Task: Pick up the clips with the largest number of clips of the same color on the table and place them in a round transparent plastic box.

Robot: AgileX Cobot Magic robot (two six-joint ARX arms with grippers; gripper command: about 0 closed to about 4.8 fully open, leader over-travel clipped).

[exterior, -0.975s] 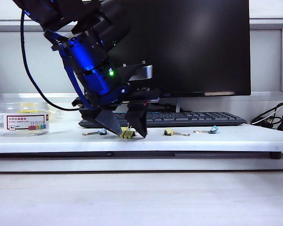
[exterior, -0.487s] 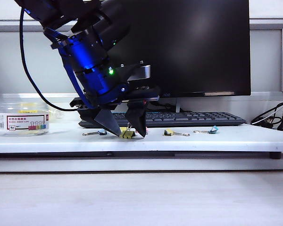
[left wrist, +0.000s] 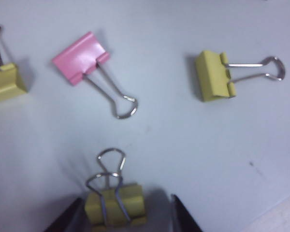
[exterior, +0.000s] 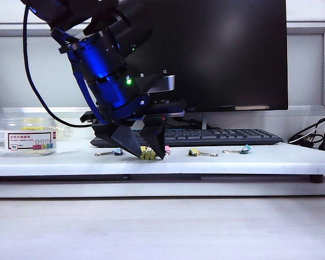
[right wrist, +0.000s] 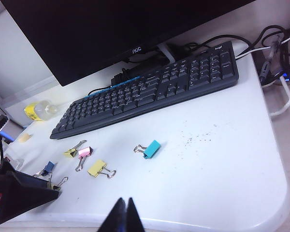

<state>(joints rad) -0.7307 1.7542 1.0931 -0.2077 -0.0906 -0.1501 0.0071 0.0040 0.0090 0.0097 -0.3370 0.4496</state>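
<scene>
Straddling one yellow clip (left wrist: 115, 205) on the white table (exterior: 249, 162), the left gripper (exterior: 145, 153) stands tip-down near the middle of the table's near edge, its jaws set on either side of the clip with a gap showing on one side only, so they are not yet clamped on it. That stance suits a pinch across the clip's body, judging by the wire handles standing up between the dark fingertips (left wrist: 181, 217).

Other yellow clips lie close by: one (left wrist: 215, 76) just to the right with its handles flat, another (left wrist: 7, 83) farther back beside the pink clip (left wrist: 82, 57). The round clear box (exterior: 24, 137) sits at the far left of the table, well apart from the clips.

Only the left wrist view shows the gap beside the clip; from outside the fingers hide it. Only the right wrist view shows the teal clip (right wrist: 151, 149) and a blue one (right wrist: 48, 167) from above, plus the keyboard (right wrist: 150, 89). The right gripper (right wrist: 124, 216) hangs high over the right side, its jaws pressed together on nothing.
</scene>
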